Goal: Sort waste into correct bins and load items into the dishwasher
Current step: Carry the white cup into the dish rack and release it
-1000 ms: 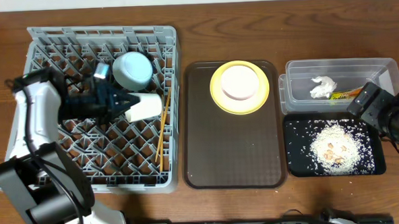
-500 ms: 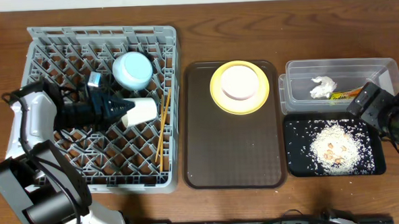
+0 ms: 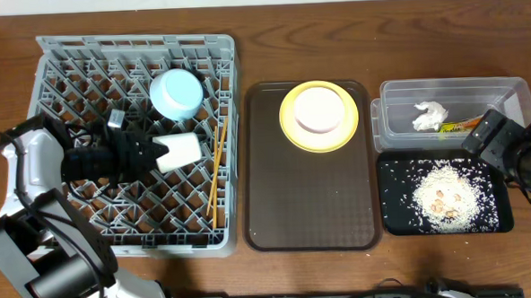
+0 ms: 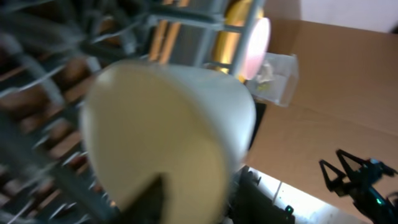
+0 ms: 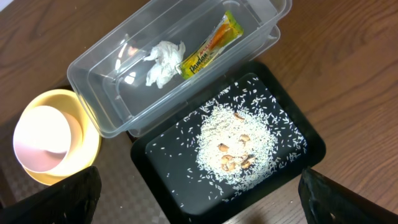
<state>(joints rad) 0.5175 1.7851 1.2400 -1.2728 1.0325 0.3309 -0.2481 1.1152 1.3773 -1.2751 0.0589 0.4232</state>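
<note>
Left end effector (image 3: 154,155) and the small white tapered cup (image 3: 179,150) have both shifted leftward and toward the near edge of the large square grey plastic dish rack (image 3: 135,37) since a second ago. Cup lies on its side mid-rack, long axis left–right, immediately right of the end effector, against its tip. Jaws: cannot tell whether apart or clamped; wrist view blurred. Left forearm (image 3: 35,166) stretches level across the rack's left edge. Right end effector (image 3: 482,136) gapes empty near the desk's (image 3: 270,41) right edge.
</note>
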